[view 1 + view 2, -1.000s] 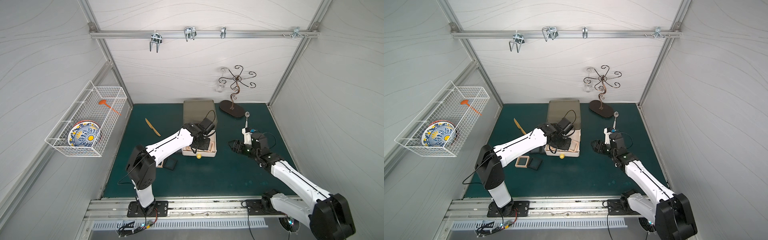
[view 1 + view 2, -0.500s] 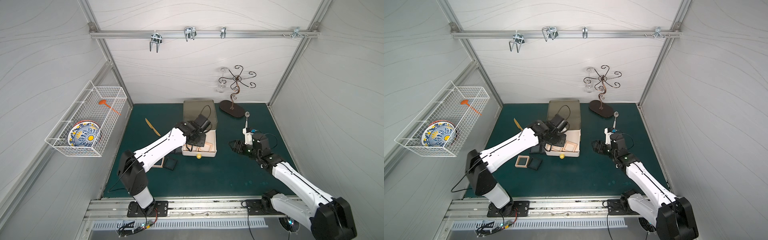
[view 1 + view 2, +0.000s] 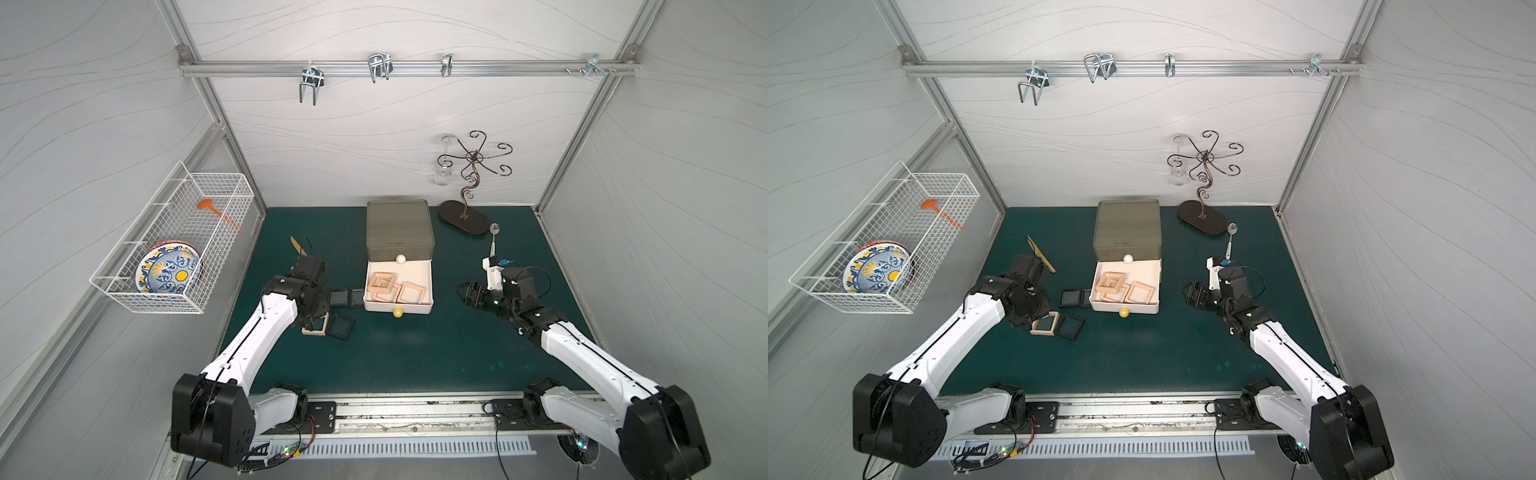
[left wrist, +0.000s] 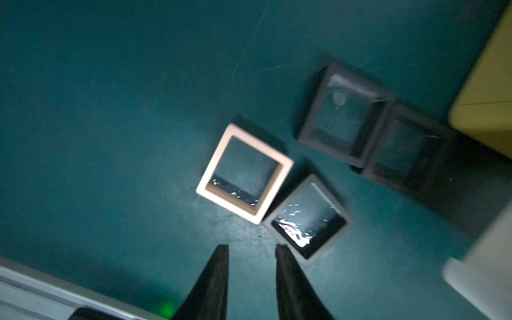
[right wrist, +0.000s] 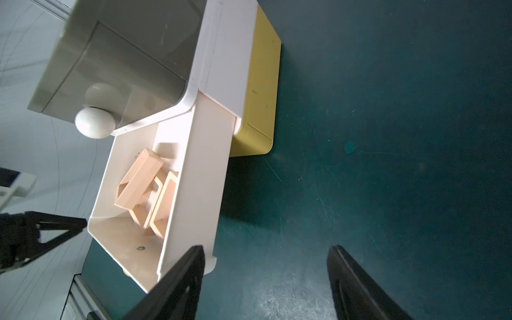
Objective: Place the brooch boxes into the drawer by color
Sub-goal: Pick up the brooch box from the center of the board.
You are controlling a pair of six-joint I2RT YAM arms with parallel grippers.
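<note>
The drawer chest (image 3: 399,226) stands at mid-back with its white middle drawer (image 3: 399,307) pulled out. Several beige brooch boxes (image 3: 384,284) lie inside it, also seen in the right wrist view (image 5: 141,182). Left of it on the mat are one beige box (image 4: 245,173) and three black boxes (image 4: 307,219) (image 4: 340,119) (image 4: 407,155). My left gripper (image 4: 251,248) hovers just short of the beige box, open a little, with nothing between its fingers. My right gripper (image 5: 266,249) is wide open and empty, low over the mat right of the drawer.
A wooden knife (image 3: 298,245) lies behind the left arm. A curled metal stand (image 3: 465,216) and a spoon (image 3: 493,237) are at the back right. A wire basket (image 3: 174,249) with a plate hangs on the left wall.
My left arm has drawn back from over the open drawer, leftward to above the loose boxes on the mat, and its jaws have parted. The right arm has barely moved.
</note>
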